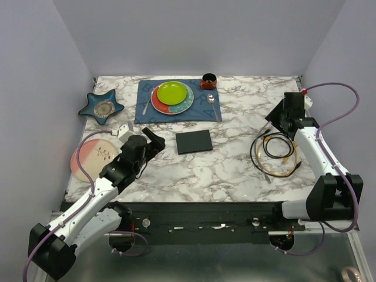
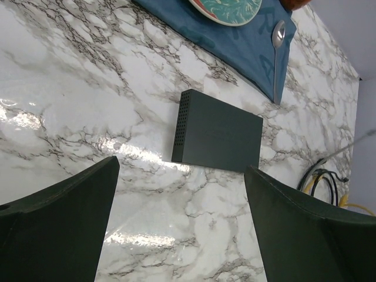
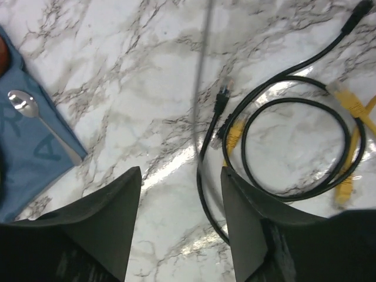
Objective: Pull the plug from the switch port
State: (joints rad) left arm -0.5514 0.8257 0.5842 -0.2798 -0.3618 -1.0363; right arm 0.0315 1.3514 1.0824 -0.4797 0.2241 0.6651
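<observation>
Seemingly the pull is finished: the left gripper [image 1: 154, 140] gapes empty, and the right gripper [image 3: 182, 173] is parted, holding nothing. Beyond, the switch [image 1: 194, 141] lies mid-table, well apart from the coiled cables [image 1: 276, 154]. Next calls only for backing away. The right wrist view shows the loose plug ends [image 3: 222, 98]; the sockets are hidden everywhere.

A robot lab cell: plain lilac walls [image 1: 200, 35] close around a marble-look table [image 1: 235, 170], with left arm [image 1: 88, 202] and right arm [image 1: 314, 150] bolted at 6 o'clock
</observation>
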